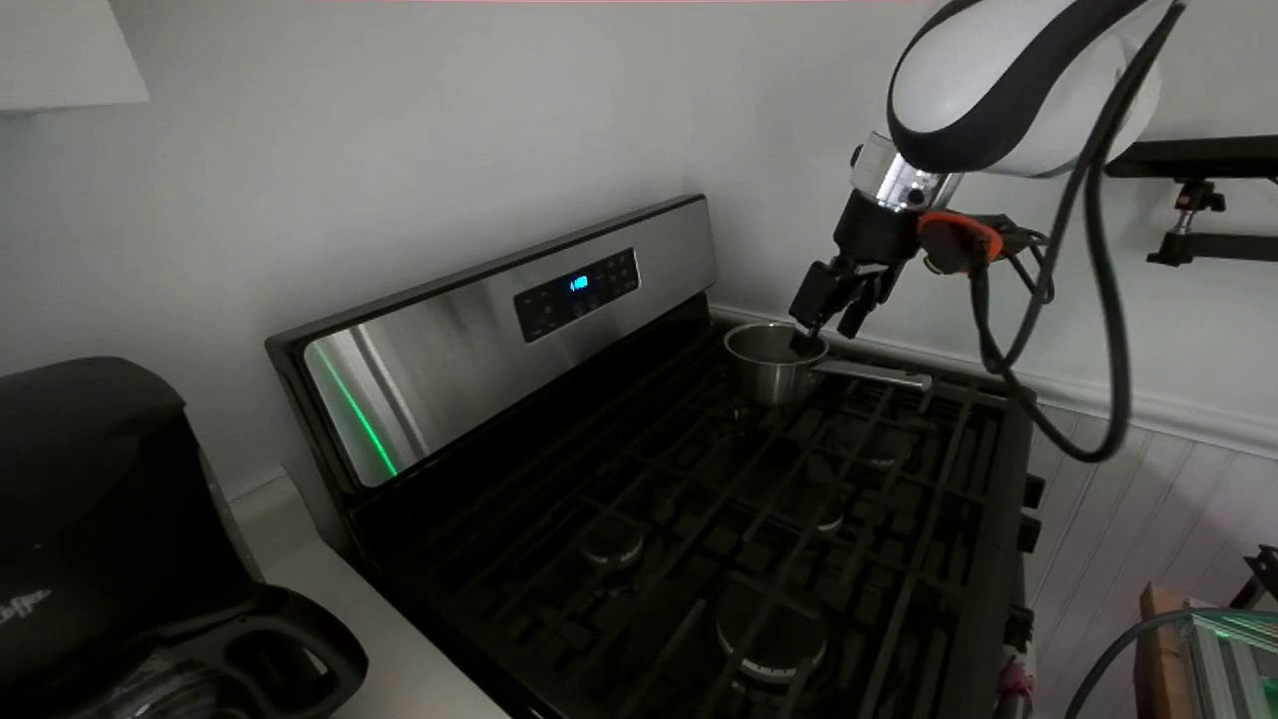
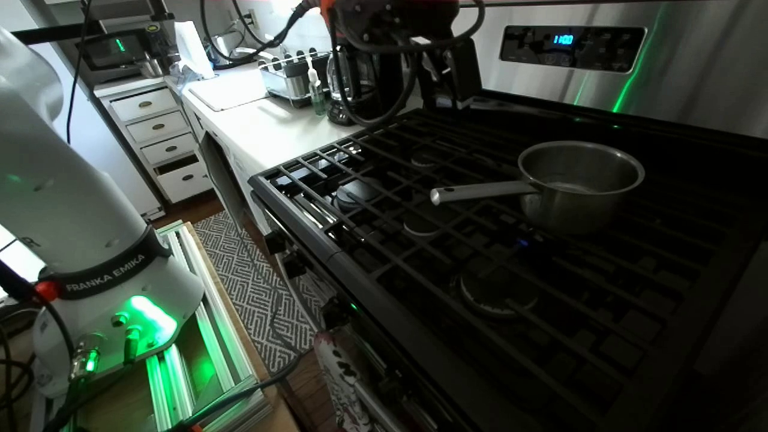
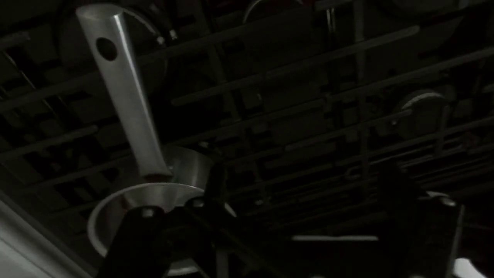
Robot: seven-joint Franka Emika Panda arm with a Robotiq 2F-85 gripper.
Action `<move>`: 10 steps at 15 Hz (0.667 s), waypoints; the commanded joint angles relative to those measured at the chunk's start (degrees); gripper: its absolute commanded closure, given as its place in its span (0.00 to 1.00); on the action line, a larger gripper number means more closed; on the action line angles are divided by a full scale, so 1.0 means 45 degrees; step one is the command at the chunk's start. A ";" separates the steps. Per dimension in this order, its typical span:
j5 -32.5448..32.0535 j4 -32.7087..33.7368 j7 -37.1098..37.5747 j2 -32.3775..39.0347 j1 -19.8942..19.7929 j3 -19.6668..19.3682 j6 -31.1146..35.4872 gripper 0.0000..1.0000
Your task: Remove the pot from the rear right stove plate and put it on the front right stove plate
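The pot, a small silver saucepan, sits upright on the rear right stove plate, a black grate mostly hidden under it. Its handle points toward the stove's front. It also shows in an exterior view. The front right stove plate has nothing on it. My gripper is open above the stove near the pot; an exterior view shows it farther from that camera than the pot. In the dark wrist view my gripper has its fingers wide apart, nothing between them; one finger partly covers the pot.
The steel back panel with its display rises behind the grates. A black coffee maker stands on the counter beside the stove. A wall runs close behind the pot's side. A towel hangs at the stove's front.
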 commanded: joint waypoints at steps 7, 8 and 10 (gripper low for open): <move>-0.1483 0.2098 0.5542 0.3542 -0.1649 0.0043 0.0153 0.00; -0.1617 0.2241 0.5804 0.3687 -0.1656 -0.0007 -0.0013 0.00; -0.1844 0.2499 0.6291 0.3981 -0.1633 -0.0090 -0.0194 0.00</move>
